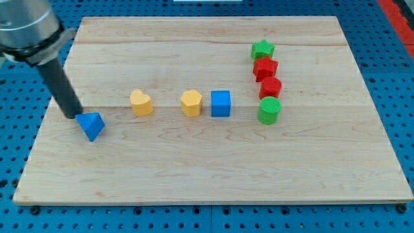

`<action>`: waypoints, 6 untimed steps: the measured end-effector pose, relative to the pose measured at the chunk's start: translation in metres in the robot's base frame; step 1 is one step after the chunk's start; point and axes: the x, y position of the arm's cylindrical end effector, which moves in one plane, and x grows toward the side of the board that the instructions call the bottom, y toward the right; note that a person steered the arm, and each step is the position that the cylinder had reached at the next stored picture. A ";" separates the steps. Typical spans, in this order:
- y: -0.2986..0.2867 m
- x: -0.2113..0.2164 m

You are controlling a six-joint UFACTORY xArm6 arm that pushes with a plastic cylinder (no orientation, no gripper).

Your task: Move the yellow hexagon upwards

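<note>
In the camera view, the blue triangle [91, 125] lies nearest, low on the wooden counter [213, 181] at the view's left; my tip [74, 116] sits at its upper-left corner, just beside it and seemingly touching, with the dark rod slanting up to the view's top left; this tool is a bare rod with nothing to open or close, and it grips nothing. To the right, in a loose row across the middle, stand a yellow heart [141, 102], the yellow hexagon [191, 103] and a blue cube [220, 103]; the hexagon is just beside the cube, apart from the heart, and well apart from my tip. Further right a column runs upward: a green cylinder [269, 110], a red block [270, 87], a second red block [265, 67] and a green star [262, 49], each close against the next.
</note>
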 end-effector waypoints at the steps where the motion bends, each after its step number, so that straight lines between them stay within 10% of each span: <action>1: -0.002 0.034; 6: 0.196 0.008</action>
